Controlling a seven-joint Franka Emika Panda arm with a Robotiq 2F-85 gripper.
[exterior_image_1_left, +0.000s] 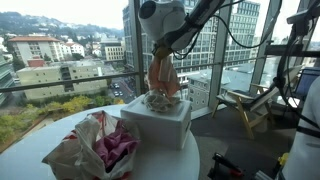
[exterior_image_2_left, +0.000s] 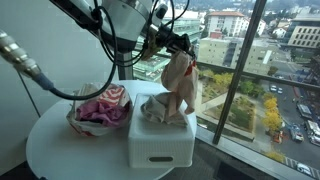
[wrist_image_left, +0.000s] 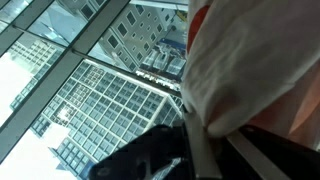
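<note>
One round white worktop (exterior_image_2_left: 55, 150) fills the foreground in both exterior views, its edges cut off by the frame. On it sits one white box (exterior_image_2_left: 160, 152), closed at the top, with one crumpled pale rag (exterior_image_2_left: 150, 108) heaped on it. Just beside the box, one translucent bag (exterior_image_1_left: 62, 152) holds a pink cloth bundle (exterior_image_2_left: 103, 108). How many pieces are in there is hard to make out. Over the box hangs one peach cloth (exterior_image_2_left: 180, 88), its lower end down at the box's flat top. And the claw (exterior_image_2_left: 180, 48) is clamped on that cloth's top. The wrist view has fabric on the right and the window on the left, fingertips showing along the bottom.
</note>
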